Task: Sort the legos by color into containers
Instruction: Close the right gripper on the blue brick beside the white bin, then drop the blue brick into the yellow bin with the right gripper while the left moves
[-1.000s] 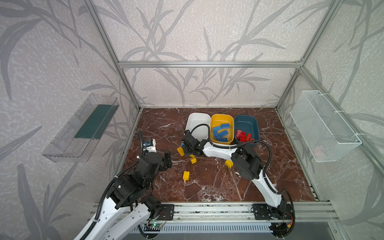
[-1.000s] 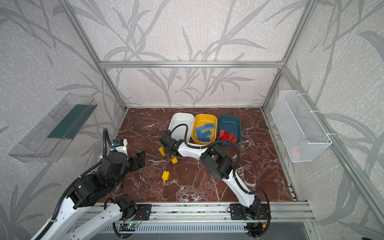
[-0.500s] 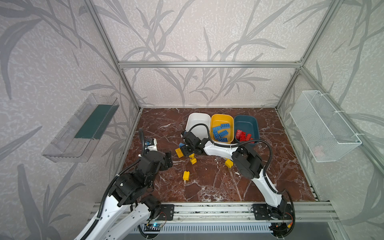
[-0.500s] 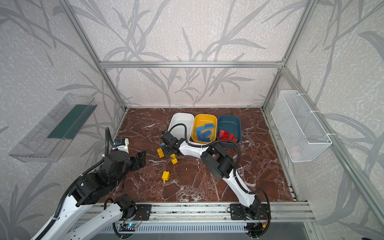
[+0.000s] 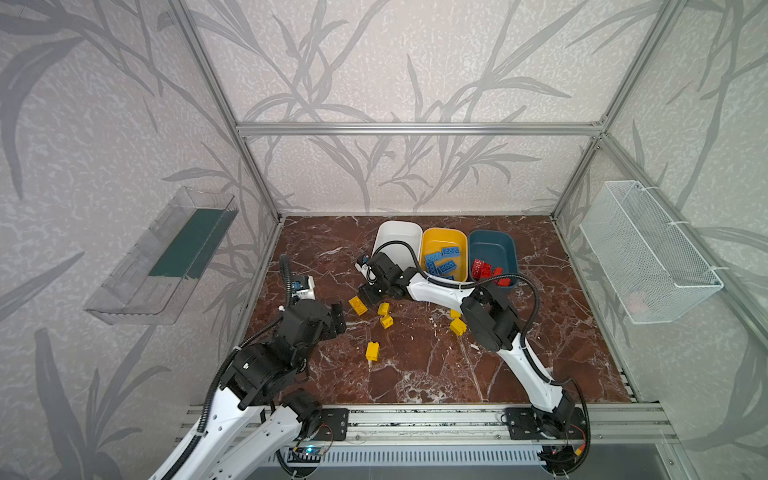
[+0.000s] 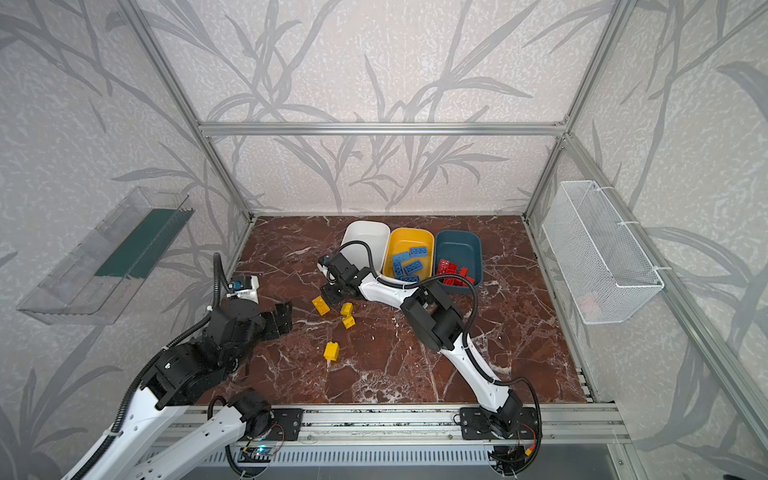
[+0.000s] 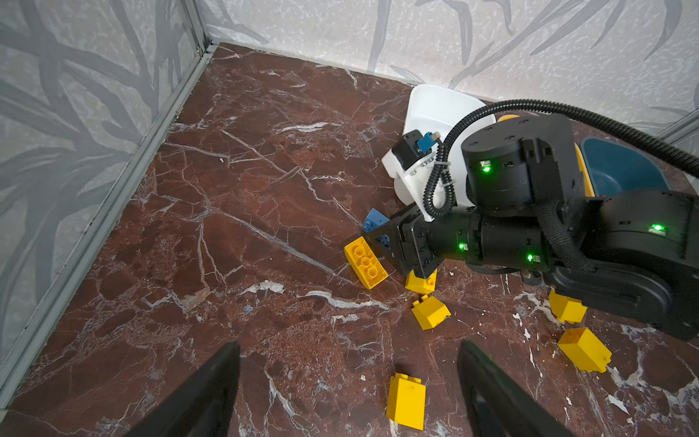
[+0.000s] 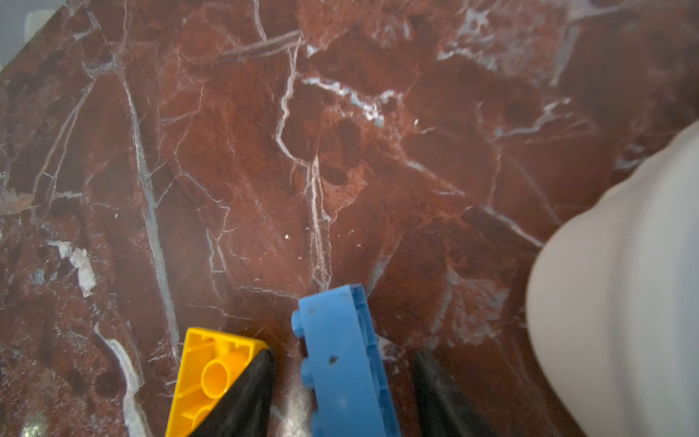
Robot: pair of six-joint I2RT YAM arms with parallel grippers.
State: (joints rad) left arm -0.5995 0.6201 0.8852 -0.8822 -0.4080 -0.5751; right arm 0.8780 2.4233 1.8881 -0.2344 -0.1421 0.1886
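Blue brick, likely light, stiff, slick, sits between parted right fingers; pinch its long sides; left fingers wide, empty

You're facing a red-brown marble floor and grey leaf-patterned walls. A clear tray hangs left, a wire basket right.

Your top views are bright and evenly lit, with only faint, soft shadows on the marble floor in front of the white tub. Your right wrist view is soft throughout, and the tub there is badly blurred.
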